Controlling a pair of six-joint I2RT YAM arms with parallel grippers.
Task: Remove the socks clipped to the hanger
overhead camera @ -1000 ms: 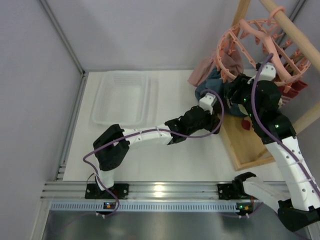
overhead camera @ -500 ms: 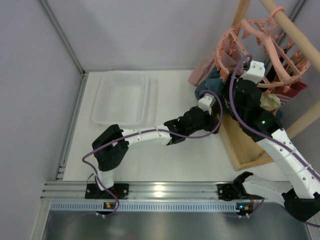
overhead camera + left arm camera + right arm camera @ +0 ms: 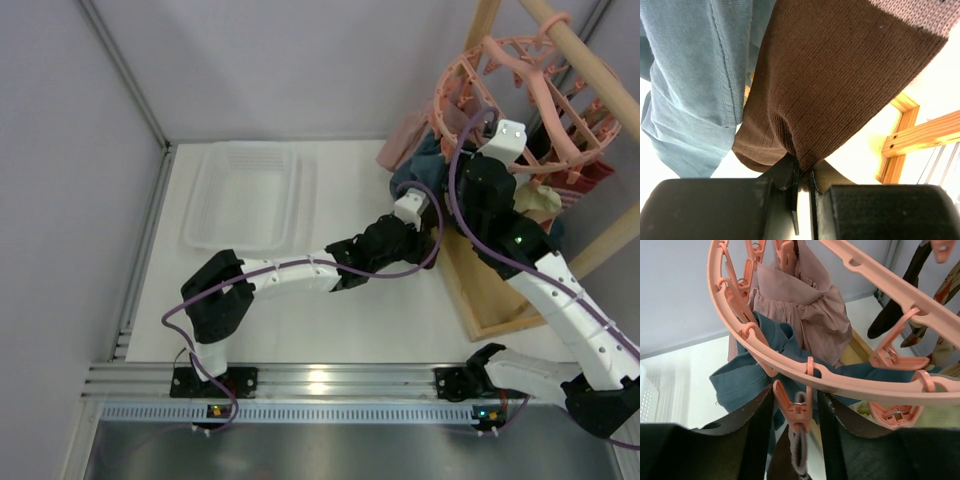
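1. Room first: plain grey walls [image 3: 300, 70] box in a smooth white table [image 3: 350, 330], with a ridged aluminium rail [image 3: 330, 385] running along the near edge.
2. Furthest left, a clear plastic bin [image 3: 245, 195] sits flat on the table. It's rectangular with rounded corners.
3. The left claw [image 3: 801, 185] is pinched tight on the bottom fold of a brown sock [image 3: 840, 90]. The sock is a fine ribbed knit with a paler pinkish-grey band at its far end.
4. Right beside that sock hangs a teal cloth [image 3: 695, 75], a thinner, flatter weave with a stitched hem.
5. The hanger [image 3: 850, 380] is up at the back right, hooked over a round wooden pole [image 3: 605, 72]. It's salmon plastic, curved rings with spokes and little clips dangling off.
6. A dusty-pink garment [image 3: 800, 305], soft and gathered, is clipped to the ring, and the teal cloth bunches under it.
7. The right claw [image 3: 795, 397] is up at the ring, jaws roughly a third apart, one either side of a clip [image 3: 794, 407]. They're very close to it, but I can't tell if they're actually pressing it. A ribbed grey cuff hangs from that clip.
8. Further right, more socks [image 3: 890, 315] hang off the ring, including a dark one and a patterned one.
9. Below them a pale wooden frame [image 3: 490, 300] rests on the table.
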